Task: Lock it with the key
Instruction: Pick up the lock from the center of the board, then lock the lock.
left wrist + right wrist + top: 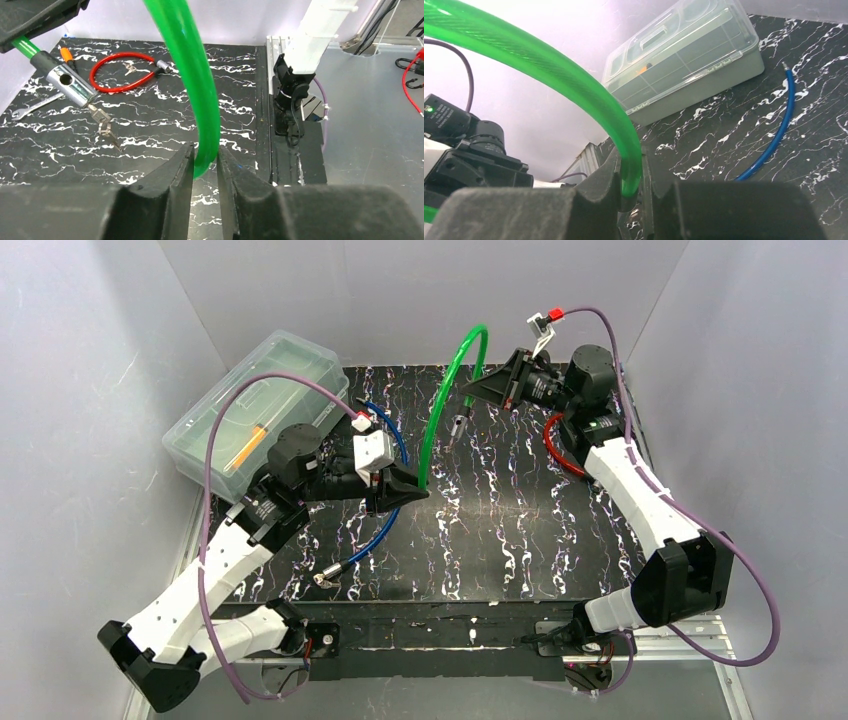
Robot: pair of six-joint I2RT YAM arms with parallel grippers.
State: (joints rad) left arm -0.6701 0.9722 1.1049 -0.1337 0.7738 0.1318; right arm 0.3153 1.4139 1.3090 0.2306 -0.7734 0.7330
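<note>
At the near edge of the overhead view I see both arm bases on the black marbled table [500, 530]; just beyond them, lower left of centre, a blue cable lock [372, 535] lies curved on the table, its metal end nearest me. My left gripper [418, 490] sits at the middle of that view with its fingers [175, 175] narrowed tight around one end of the green cable lock [440, 400]; in the left wrist view the green cable drops straight into the slit between them. From there the cable arches up and back to my right gripper [478, 390], upper centre of the overhead frame, whose fingers [611, 175] are likewise pinched on the cable near its other end. Past that grip the cable ends in a silver lock cylinder [70, 85], upper left of the left wrist view, held clear of the table; the keys [105, 125] hang from its lower end, so a key seems to sit in the lock, though I cannot tell how deep. Farther off in that view a red cable lock [122, 72] lies looped on the table with a small key inside the loop, and a wrench [30, 107] lies at the left edge. At the upper left of the overhead frame a clear plastic organiser box [255, 400] stands closed at the far corner of the table.
</note>
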